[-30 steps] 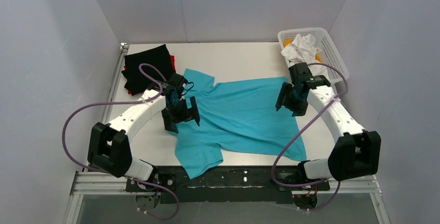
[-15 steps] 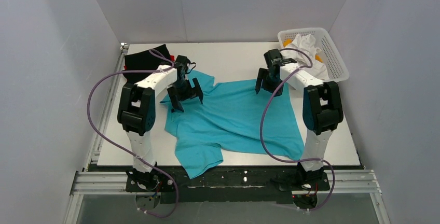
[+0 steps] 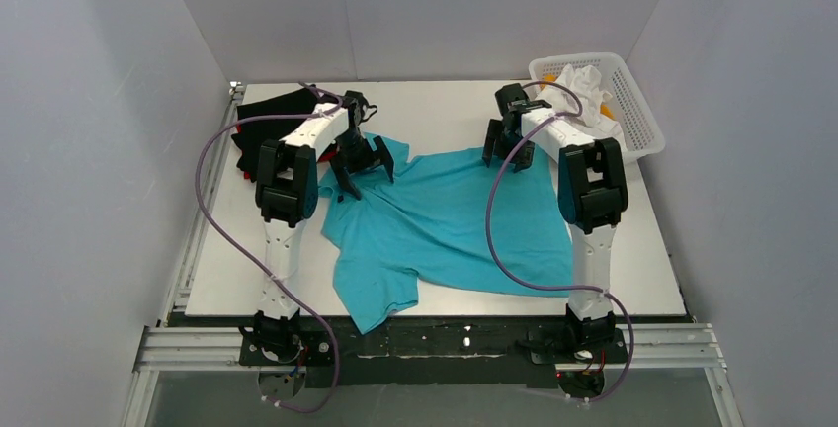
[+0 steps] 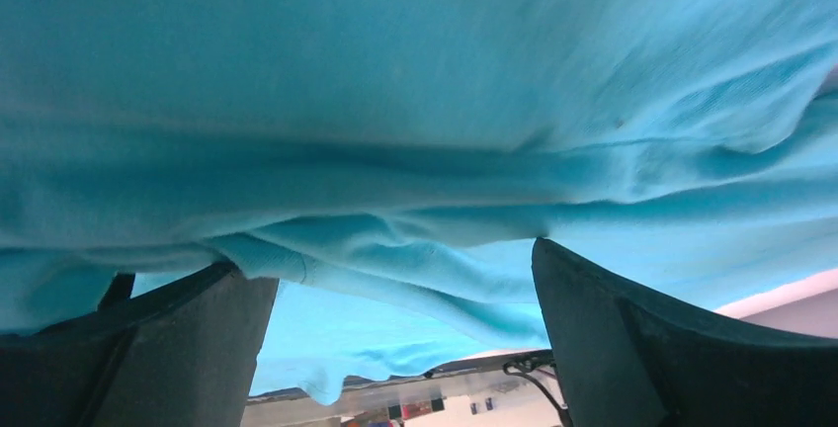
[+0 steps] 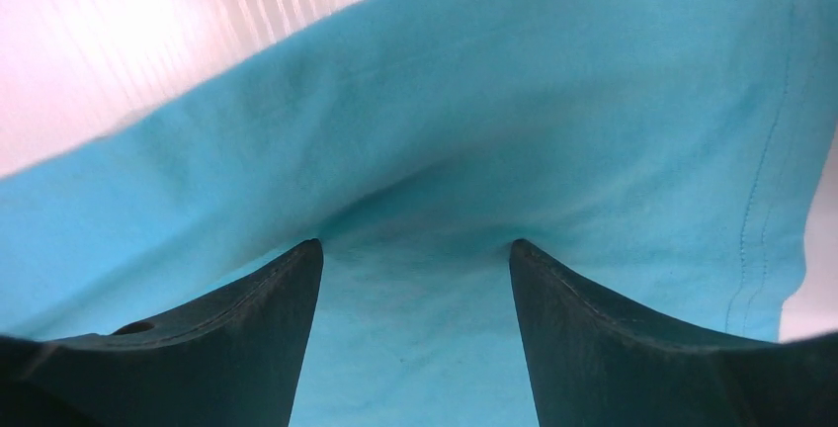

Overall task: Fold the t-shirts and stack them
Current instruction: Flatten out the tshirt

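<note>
Turquoise t-shirt point(image 3: 445, 219) lies spread but wrinkled in the middle of the desk point(image 3: 445, 106). Left fingers point(image 4: 178, 348) and right fingers point(image 5: 613, 348) stand wide at its far corners, gripping nothing. Both should probably close together, then pull evenly.

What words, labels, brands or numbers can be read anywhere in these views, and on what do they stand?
None can be read.
The turquoise t-shirt is plain, with no print or tag showing.
The black folded shirt and the white basket show no marking.
In the left wrist view, small coloured shapes at the bottom edge are too blurred to read.
</note>
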Controlling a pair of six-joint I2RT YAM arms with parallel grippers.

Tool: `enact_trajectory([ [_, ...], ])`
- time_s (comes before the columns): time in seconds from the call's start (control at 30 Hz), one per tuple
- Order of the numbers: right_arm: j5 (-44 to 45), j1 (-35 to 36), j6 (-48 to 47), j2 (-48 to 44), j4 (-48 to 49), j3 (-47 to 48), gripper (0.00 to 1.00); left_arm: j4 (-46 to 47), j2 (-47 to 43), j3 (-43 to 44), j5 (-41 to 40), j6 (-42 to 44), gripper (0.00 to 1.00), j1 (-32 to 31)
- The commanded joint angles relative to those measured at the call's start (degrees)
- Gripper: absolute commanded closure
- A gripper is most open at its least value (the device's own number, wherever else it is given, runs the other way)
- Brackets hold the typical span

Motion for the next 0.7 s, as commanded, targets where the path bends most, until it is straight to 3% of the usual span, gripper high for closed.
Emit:
enact_trajectory([
  [0.0, 1.6, -2.0, -1.2, 4.5, -0.1, 7.3, 0.23, -4.5, 10.4, 11.4, 1.1, 2.7, 0.0, 0.7],
  [0.13, 0.8, -3.1, -1.6, 8.8, -1.3, 14.0, 0.23, -8.0, 16.8, 22.8, -0.6, 4.2, 0.0, 2.0],
  [0.3, -0.6, -3.0, -2.9, 9.9, -3.2, 19.7, 0.23, -7.8, 18.6, 29.3, 7.7, 4.3, 0.0, 3.5],
  [0.47, -0.7, -1.3, -3.5, 3.4, -2.5, 16.5, 0.22, -7.8, 9.0, 21.0, 11.1, 7.7, 0.01, 2.1],
  [0.67, 3.6, 2.5, -3.5, -7.3, -6.7, 13.0, 0.19, -8.8, -12.2, 4.0, 5.1, 10.2, 0.0, -0.3],
])
